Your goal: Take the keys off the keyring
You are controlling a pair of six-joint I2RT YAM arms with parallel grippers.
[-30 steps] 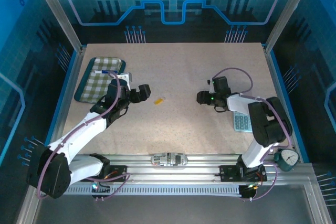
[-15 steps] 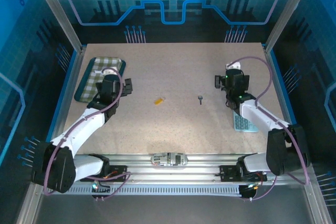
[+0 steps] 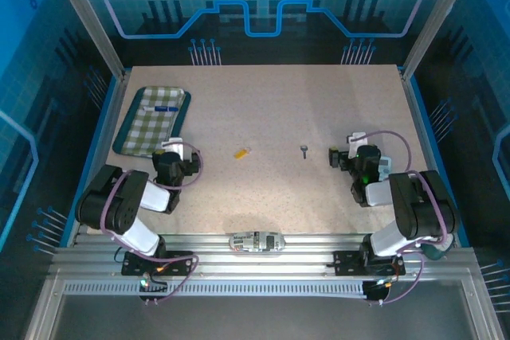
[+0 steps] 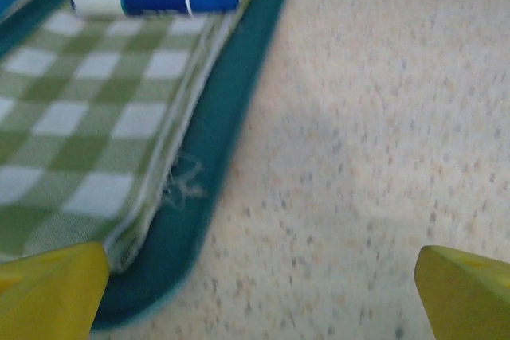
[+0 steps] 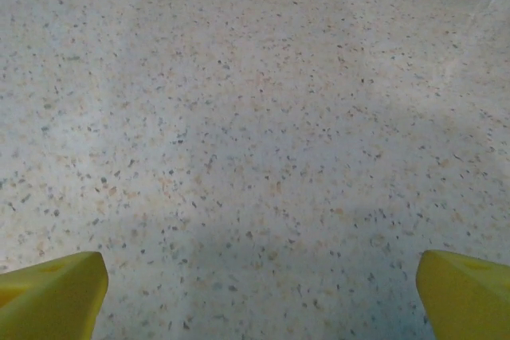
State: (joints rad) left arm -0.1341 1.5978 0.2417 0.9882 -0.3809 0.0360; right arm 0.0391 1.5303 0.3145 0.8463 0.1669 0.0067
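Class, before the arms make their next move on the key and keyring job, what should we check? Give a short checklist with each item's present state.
1. The key is off the keyring tag: ok, they lie apart on the table.
2. No more keys are on the tag: ok, none seen on it.
3. The left claw is open and empty: ok.
4. The right claw is open and empty: ok.
5. Both claws are clear of the key and tag: ok.
6. The left claw is clear of the teal tray: cannot tell, its rim lies close by one fingertip.
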